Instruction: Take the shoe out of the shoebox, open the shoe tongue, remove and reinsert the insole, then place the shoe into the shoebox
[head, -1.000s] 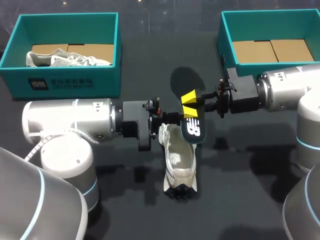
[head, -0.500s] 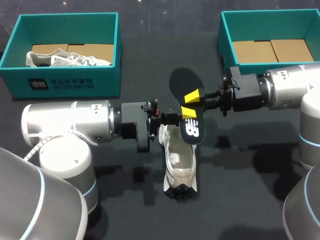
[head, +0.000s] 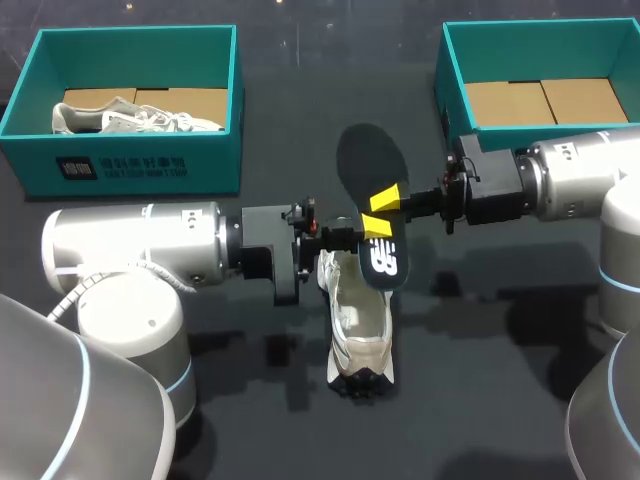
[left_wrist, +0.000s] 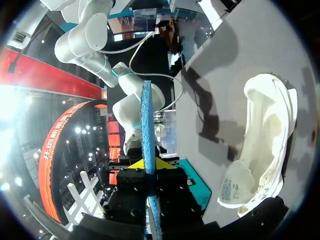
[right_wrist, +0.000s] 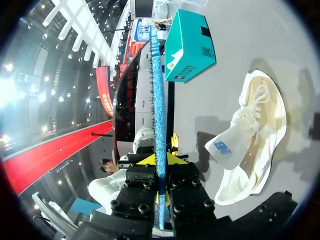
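Both jaws tight on insole (head: 368, 165), above shoe (head: 360, 325).

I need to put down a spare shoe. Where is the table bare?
Free: the table between the left box and right box; also right of the shoe. Crowded: the middle, where left pincer and right pincer hold the insole.

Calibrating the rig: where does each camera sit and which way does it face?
Head: above and behind, looking down on the table; left arm and right arm show.
Left wrist: on the left arm, looking along the left gripper at the edge-on insole; shoe beside.
Right wrist: on the right arm, looking along the right gripper.
Shared: insole, shoe.
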